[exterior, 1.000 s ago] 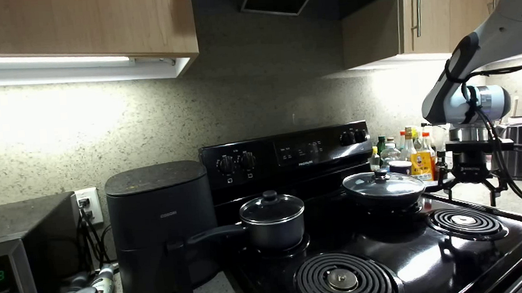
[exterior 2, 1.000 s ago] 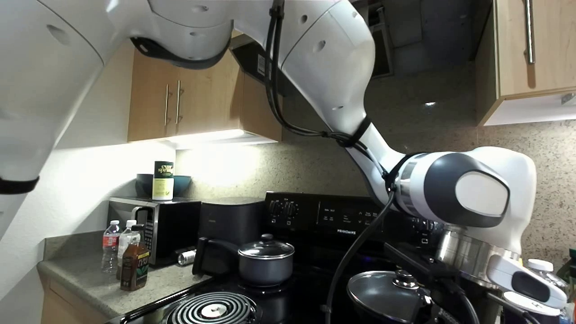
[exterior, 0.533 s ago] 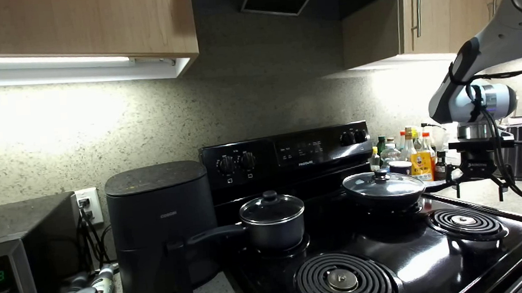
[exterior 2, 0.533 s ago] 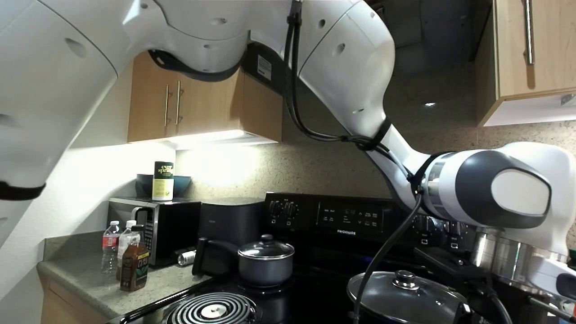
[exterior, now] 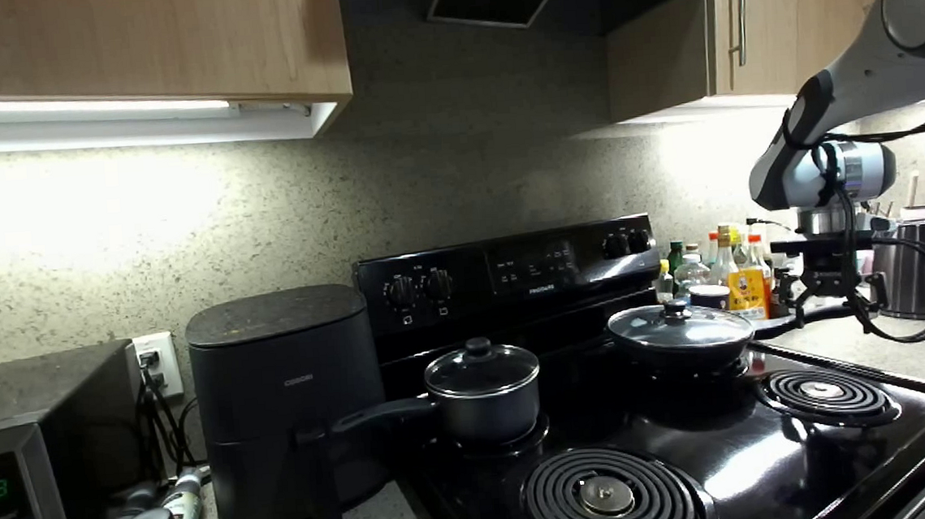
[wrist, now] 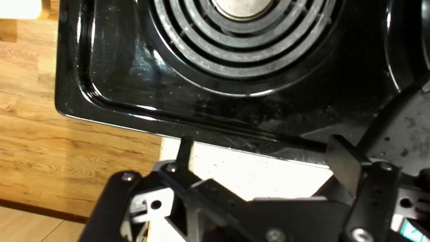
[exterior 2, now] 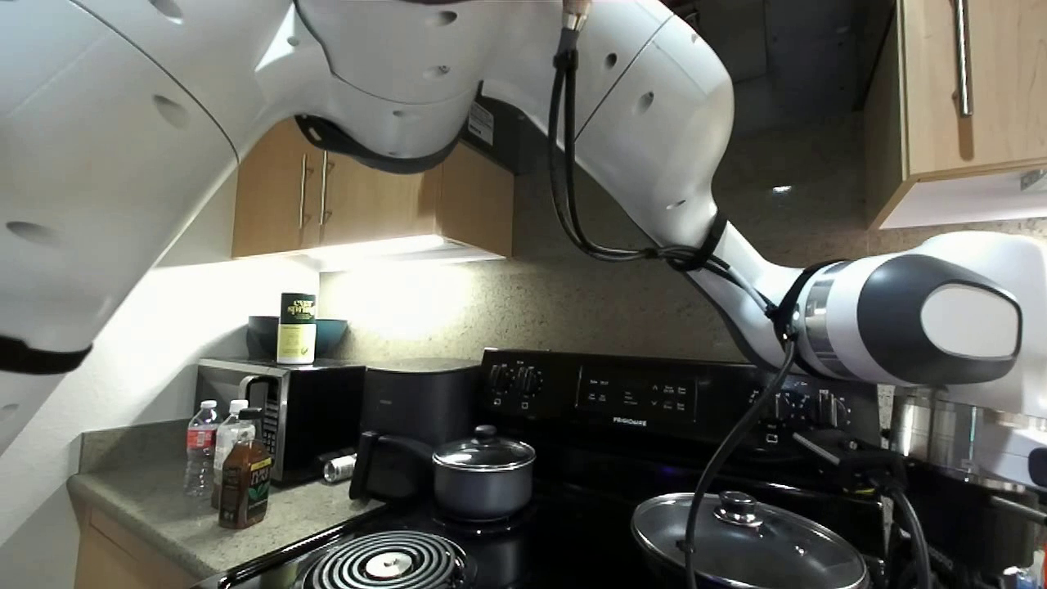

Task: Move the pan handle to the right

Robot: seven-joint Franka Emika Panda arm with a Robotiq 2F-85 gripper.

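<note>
The pan (exterior: 680, 342) with its domed glass lid and knob sits on the back right burner; it also shows in the other exterior view (exterior 2: 748, 544). The pan handle (exterior: 775, 328) points right from the rim over the counter edge. In the wrist view it seems to be the dark bar (wrist: 388, 112) running diagonally behind the right-hand finger. My gripper (exterior: 837, 304) is at the handle's outer end, at about its height. In the wrist view my gripper (wrist: 261, 139) is wide open, with nothing visibly clamped. Whether a finger touches the handle I cannot tell.
The smaller lidded pot (exterior: 485, 404) stands on the back left burner beside the air fryer (exterior: 285, 402). Bottles (exterior: 728, 277) stand behind the pan. A kettle (exterior: 915, 268) is on the right counter behind the gripper. A coil burner (exterior: 829, 397) lies in front of the pan.
The gripper was in front of the handle with its fingertips hanging lower; it has risen and shifted back to the handle's level. The pan and its handle have not visibly moved.
</note>
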